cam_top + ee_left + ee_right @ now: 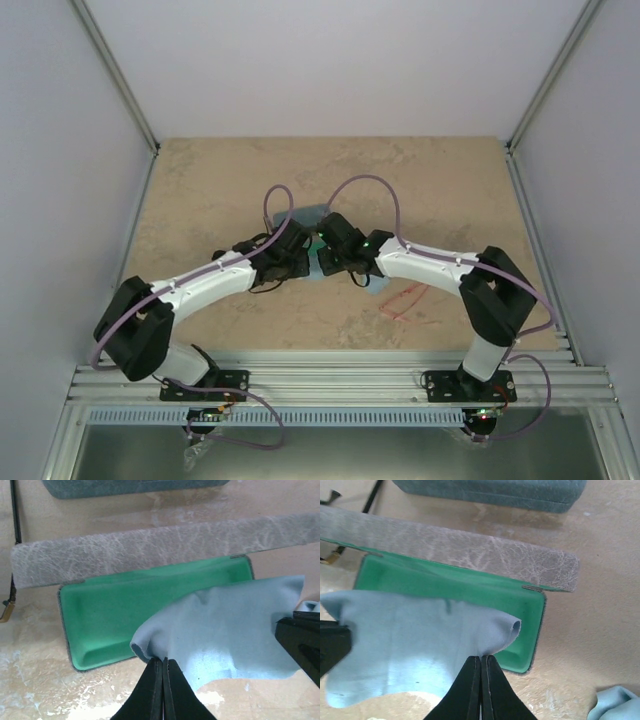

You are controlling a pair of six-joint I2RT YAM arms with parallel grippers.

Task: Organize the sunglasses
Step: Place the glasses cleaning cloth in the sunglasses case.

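A light blue cloth [230,630] hangs stretched between both grippers over an open case with green lining [115,610] and a grey lid [150,547]. My left gripper [163,661] is shut on the cloth's left corner. My right gripper [481,658] is shut on the right corner of the cloth [410,635]. In the top view both grippers meet at mid-table, left gripper [298,256], right gripper [336,250]. The red-framed sunglasses [405,300] lie on the table under the right arm. A thin dark glasses arm [15,515] shows beside the case; its lenses are hidden.
A closed blue-grey case [490,492] lies just behind the open one. A second light blue cloth [615,705] lies on the table at the right. Aluminium rails and white walls bound the tan table [450,190].
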